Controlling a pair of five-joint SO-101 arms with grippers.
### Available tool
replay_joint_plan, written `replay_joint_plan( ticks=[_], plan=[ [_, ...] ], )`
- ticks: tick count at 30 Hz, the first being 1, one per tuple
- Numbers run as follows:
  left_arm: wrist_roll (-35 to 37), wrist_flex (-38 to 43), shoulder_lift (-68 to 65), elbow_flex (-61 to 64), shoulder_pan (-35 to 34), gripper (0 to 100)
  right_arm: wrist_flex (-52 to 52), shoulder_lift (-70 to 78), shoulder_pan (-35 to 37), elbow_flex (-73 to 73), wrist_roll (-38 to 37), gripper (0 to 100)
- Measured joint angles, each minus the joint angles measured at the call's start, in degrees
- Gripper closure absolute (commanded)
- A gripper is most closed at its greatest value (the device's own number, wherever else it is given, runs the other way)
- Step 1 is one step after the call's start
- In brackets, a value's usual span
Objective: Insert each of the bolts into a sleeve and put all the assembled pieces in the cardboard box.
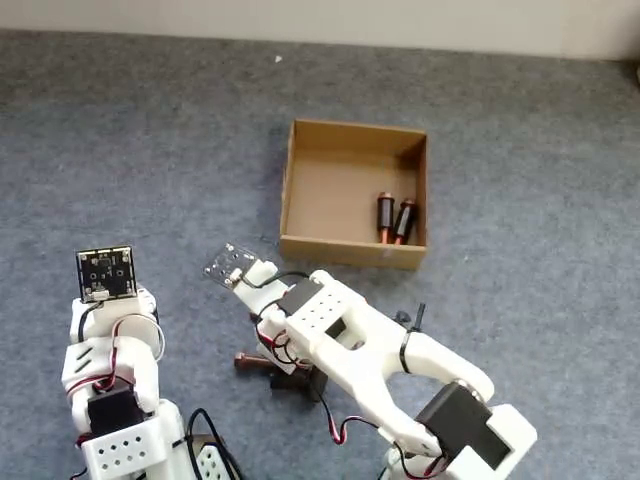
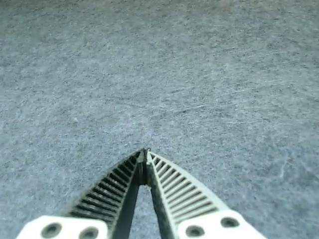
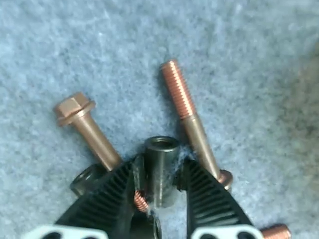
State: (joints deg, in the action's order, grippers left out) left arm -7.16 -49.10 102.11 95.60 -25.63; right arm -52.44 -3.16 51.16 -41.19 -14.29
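Note:
My right gripper (image 3: pixel 160 165) is low over the carpet, shut on a dark sleeve (image 3: pixel 160 149) whose open end points away from the wrist. A bit of copper thread (image 3: pixel 141 201) shows between one finger and that sleeve. Two copper bolts lie either side: one with its hex head (image 3: pixel 75 107) far out, one with its threaded end (image 3: pixel 177 84) far out. A second dark sleeve (image 3: pixel 85 180) is half hidden by a finger. The cardboard box (image 1: pixel 350 250) holds two assembled pieces (image 1: pixel 394 218). My left gripper (image 2: pixel 145 155) is shut on nothing over bare carpet.
The right arm (image 1: pixel 380 360) reaches in from the lower right, just in front of the box's near wall. A bolt (image 1: pixel 250 360) pokes out beside it. Another bolt end (image 3: pixel 275 232) lies near the wrist. The left arm (image 1: pixel 110 360) stands at the lower left, on grey carpet.

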Motion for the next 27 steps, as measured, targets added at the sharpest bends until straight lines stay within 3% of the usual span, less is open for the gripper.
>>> replay_joint_plan(
  ticks=[7,15,27],
  plan=[
    [0.0,0.0,0.0,0.0,0.0,99,0.0,0.0,-0.3,0.0,-0.1,92.2],
    [0.0,0.0,0.0,0.0,0.0,99,-4.2,-1.1,-0.6,0.3,0.0,99.3],
    [0.0,0.0,0.0,0.0,0.0,99,-11.6,-25.5,-8.2,0.1,-0.1,99.3]
  ],
)
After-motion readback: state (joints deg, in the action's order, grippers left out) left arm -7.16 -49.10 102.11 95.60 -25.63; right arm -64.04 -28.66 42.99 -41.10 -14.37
